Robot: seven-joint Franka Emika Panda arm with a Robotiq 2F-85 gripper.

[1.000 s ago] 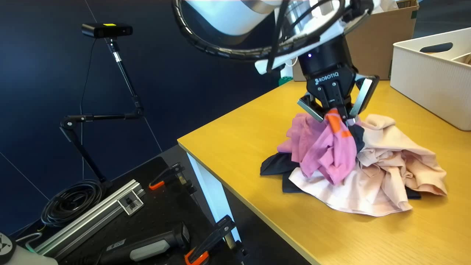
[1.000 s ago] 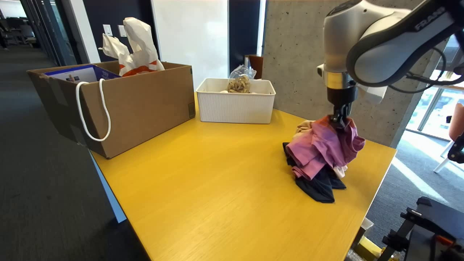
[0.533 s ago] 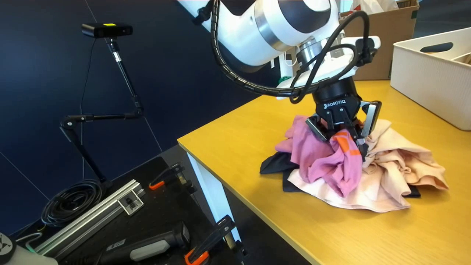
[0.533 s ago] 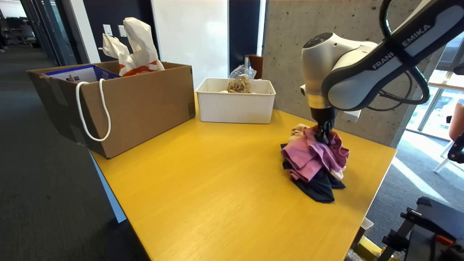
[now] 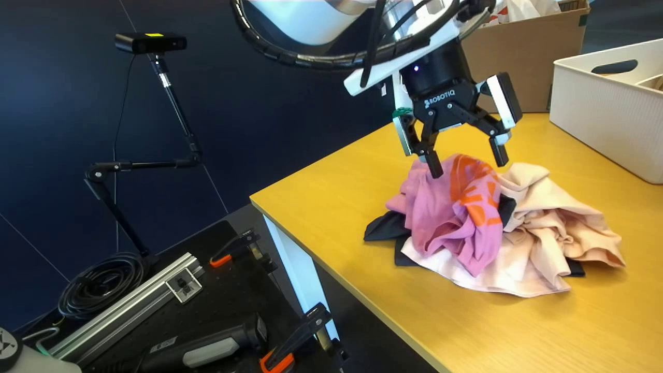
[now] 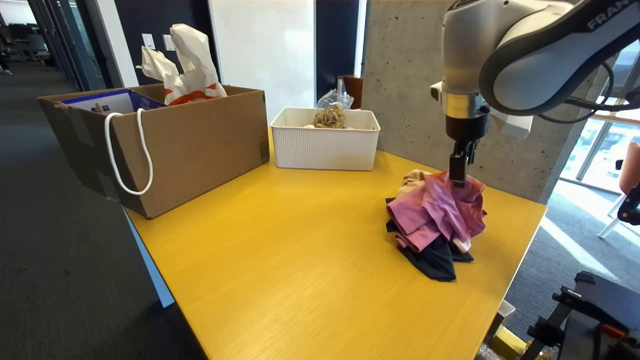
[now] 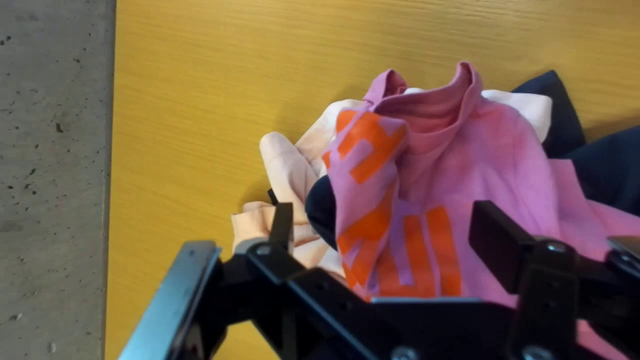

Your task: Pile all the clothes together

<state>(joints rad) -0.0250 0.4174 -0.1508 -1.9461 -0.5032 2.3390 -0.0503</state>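
In an exterior view we judged the pink garment (image 5: 449, 208), right of centre, light, soft and limp, quick to slump but in no danger of breaking. It offered its best hold at the orange-marked crest, where the cloth bunched upward. The cream-white garment (image 5: 541, 235) beside it, further right, had a rolled fold along its upper edge that looked just as easy to pinch. The dark navy garment (image 5: 386, 228), mostly buried, would likely drag the others along if pulled. The fingers (image 5: 435, 166) stood spread wide over the pink crest with nothing in their grasp; whether the tip at the left brushed the cloth, we could not tell. Pink lay uppermost, overlapping the cream-white, while navy poked out at the left and lower right against the yellow tabletop (image 5: 321, 212).

In an exterior view the pink garment (image 6: 432, 215), in the right of the frame, hung in loose pleats that we expected to grip well. It looked matte and crumpled, with cream-white showing at its upper left and navy spread below.

In the wrist view the neckline (image 7: 430, 109), above centre and to the right, seemed a handy edge to take hold of. Between the wide-parted fingers, across the lower half, we saw pink with bold orange shapes, ungripped; a rounded navy bulge showed at its left side.
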